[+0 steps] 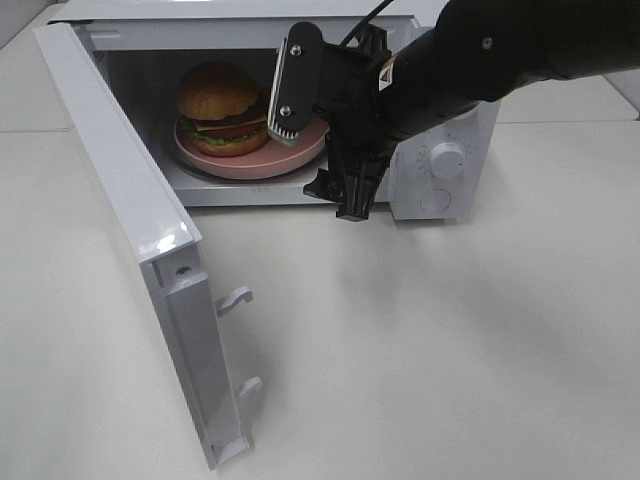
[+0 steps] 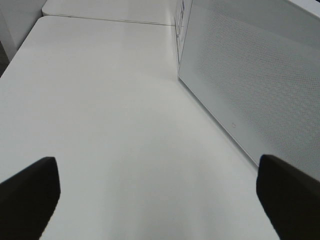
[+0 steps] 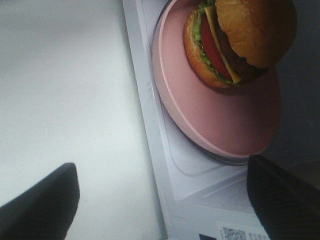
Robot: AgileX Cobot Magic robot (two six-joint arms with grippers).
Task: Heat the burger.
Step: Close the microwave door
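Burger (image 1: 218, 108) upright on pink plate (image 1: 240, 163) inside microwave (image 1: 445, 190) cavity, door (image 1: 130, 190) swung open. Glossy brown domed bun over tomato, cheese, dark patty and lettuce. Right gripper (image 1: 322, 140) at cavity mouth, jaws spread wide, nothing between them; one finger hides the plate's right edge. Right wrist view crops the bun top. Burger is round, no clear long axis; stack vertical, dome up. Left gripper (image 2: 159, 200) spread, empty, above table (image 2: 100, 125) beside a perforated white panel (image 2: 260, 75).

Lab-style test bench: plain white tabletop (image 1: 450, 350), white microwave (image 1: 470, 172), black robot arm (image 1: 500, 50).
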